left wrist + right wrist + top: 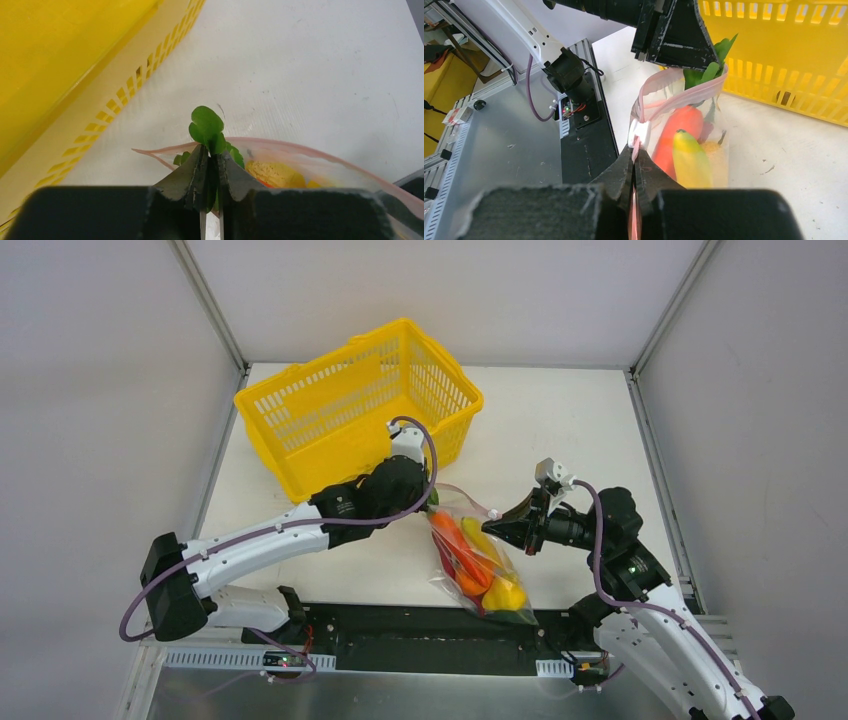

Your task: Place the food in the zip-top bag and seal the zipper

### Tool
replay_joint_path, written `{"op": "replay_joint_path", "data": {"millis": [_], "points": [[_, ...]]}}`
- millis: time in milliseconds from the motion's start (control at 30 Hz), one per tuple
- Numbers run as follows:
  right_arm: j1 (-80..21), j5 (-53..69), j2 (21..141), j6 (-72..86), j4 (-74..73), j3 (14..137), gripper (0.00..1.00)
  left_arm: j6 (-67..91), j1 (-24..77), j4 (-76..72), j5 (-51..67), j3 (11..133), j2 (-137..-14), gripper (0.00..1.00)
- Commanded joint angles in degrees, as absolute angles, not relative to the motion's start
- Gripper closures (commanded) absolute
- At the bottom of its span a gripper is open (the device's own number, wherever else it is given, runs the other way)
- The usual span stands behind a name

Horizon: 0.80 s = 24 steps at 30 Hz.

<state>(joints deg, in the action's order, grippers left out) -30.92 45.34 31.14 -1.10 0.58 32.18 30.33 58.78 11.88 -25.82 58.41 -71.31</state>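
Lengthwise, the zip-top bag points at the basket.

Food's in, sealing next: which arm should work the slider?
Right. The right gripper is shut on the zipper right beside the white slider. The left gripper is clamped on green leaves at the zipper's far end.

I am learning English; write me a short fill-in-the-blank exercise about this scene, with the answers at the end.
1. The jaws of the left gripper are shut on a ____ leaf.
2. The jaws of the right gripper are shut on the zipper, which is ____ in colour.
3. The banana lies ____ the zip-top bag.
4. Near the left gripper stands a yellow ____.
Answers: green; pink; inside; basket.
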Motion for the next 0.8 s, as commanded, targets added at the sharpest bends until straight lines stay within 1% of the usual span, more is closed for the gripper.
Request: {"op": "replay_joint_path", "data": {"millis": [0, 33, 67, 300, 433, 533, 633, 767], "points": [[-31.2, 45.3, 30.9, -1.8, 1.9, 34.5, 1.0, 28.7, 58.5, 9.3, -20.0, 57.0, -68.1, 0.95], [-31.2, 45.1, 30.9, -1.8, 1.9, 34.6, 1.0, 28.6, 58.4, 9.6, -18.9, 57.0, -68.2, 0.99], [-31.3, 45.1, 30.9, -1.8, 1.9, 34.6, 1.0, 28.8, 58.5, 9.7, -17.8, 56.9, -68.3, 1.0], [-31.2, 45.0, 30.7, -1.6, 1.7, 34.9, 1.0, 29.0, 58.5, 5.8, -4.1, 55.9, -69.2, 1.0], [-31.2, 44.7, 30.3, -1.7, 1.4, 35.1, 1.0, 29.1, 59.0, 7.7, -2.7, 55.5, -69.7, 1.0], [-31.2, 44.9, 30.5, -1.9, 1.4, 35.5, 1.0, 29.0, 59.1, 6.2, 1.8, 54.4, -70.2, 1.0], [-31.3, 44.4, 30.6, -2.0, 1.5, 35.6, 1.0, 28.8, 59.4, 6.6, 3.5, 54.5, -70.9, 1.0], [-31.2, 42.9, 30.7, -2.3, 1.4, 35.7, 1.0, 27.0, 60.1, 10.2, 5.8, 56.1, -72.2, 1.0]]}}
